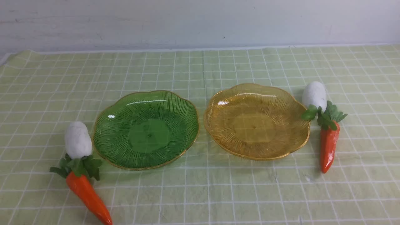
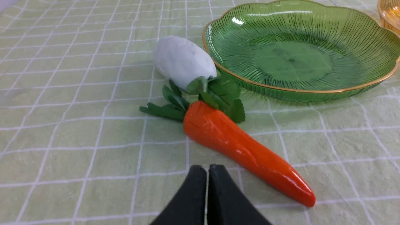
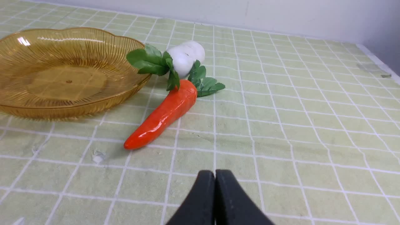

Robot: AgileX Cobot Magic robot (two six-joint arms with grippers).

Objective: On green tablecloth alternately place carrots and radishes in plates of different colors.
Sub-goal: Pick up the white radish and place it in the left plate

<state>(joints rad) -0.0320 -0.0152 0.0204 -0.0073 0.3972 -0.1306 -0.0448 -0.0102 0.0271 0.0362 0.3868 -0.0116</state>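
On the green tablecloth (image 1: 200, 193) stand a dark green plate (image 1: 106, 125) at centre left and an amber plate (image 1: 218, 103) at centre right, both empty. Left of the green plate lie a white radish (image 1: 77, 139) and an orange carrot (image 1: 88, 196), leaf ends touching. Right of the amber plate lie a second radish (image 1: 314, 95) and carrot (image 1: 329, 147). Neither gripper shows in the front view. My left gripper (image 2: 208, 169) is shut and empty, above the cloth close to the left carrot (image 2: 243, 150). My right gripper (image 3: 215, 174) is shut and empty, short of the right carrot (image 3: 164, 115).
A pale wall (image 1: 200, 22) runs behind the table's far edge. The cloth is slightly wrinkled, with a small scuff (image 3: 98, 156) near the right carrot's tip. The table's right edge (image 3: 379, 64) shows in the right wrist view.
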